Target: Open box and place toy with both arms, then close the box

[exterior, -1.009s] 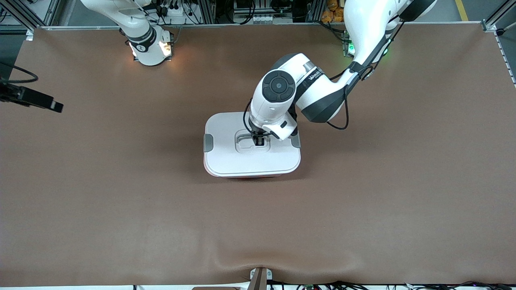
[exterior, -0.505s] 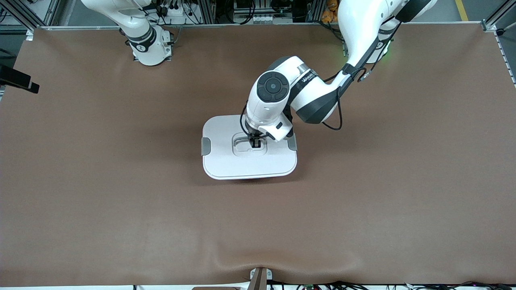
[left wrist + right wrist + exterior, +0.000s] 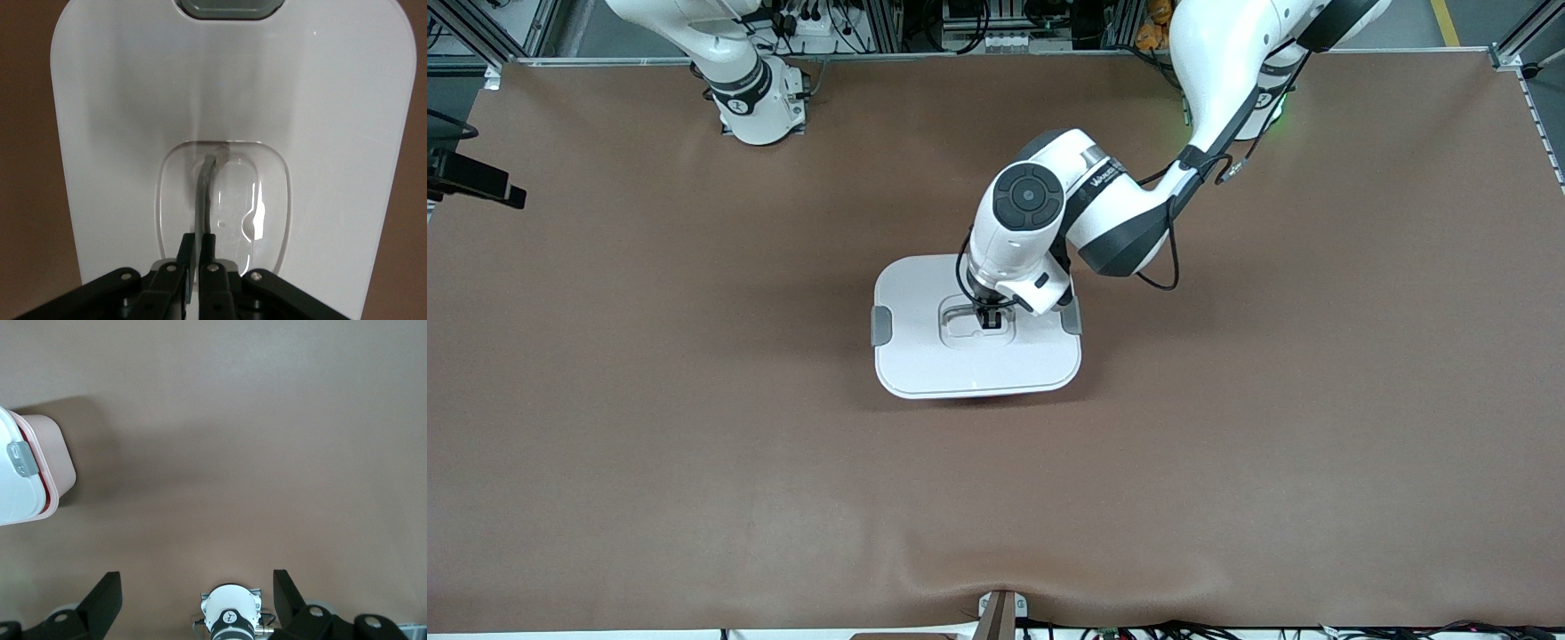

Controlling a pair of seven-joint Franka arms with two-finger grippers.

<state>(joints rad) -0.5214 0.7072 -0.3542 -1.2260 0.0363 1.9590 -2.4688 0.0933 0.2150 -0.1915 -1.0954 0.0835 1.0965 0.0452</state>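
Observation:
The box's white lid [image 3: 925, 356] lies flat at mid-table and hides the tub from above. My left gripper [image 3: 989, 322] is over the lid's middle, shut on the grey handle [image 3: 205, 187] in its recess; the gripper [image 3: 198, 243] and lid [image 3: 120, 100] show in the left wrist view. Grey clips [image 3: 881, 325] sit at both ends of the lid. The right wrist view shows the pink tub [image 3: 53, 453] under the lid [image 3: 13, 500]. My right gripper [image 3: 480, 182] is open and empty, high over the right arm's end of the table; its wrist view [image 3: 197, 577] shows it too. The toy is out of view.
Brown table cloth [image 3: 1227, 444] lies all around the box. The right arm's base [image 3: 756, 98] and the left arm's base [image 3: 1263, 98] stand along the table edge farthest from the front camera. A small mount [image 3: 1000, 613] sits at the edge nearest that camera.
My left gripper and the lid have shifted slightly toward the right arm's end; the tub's pink edge under the lid no longer shows. My right gripper has drawn back toward the table's end.

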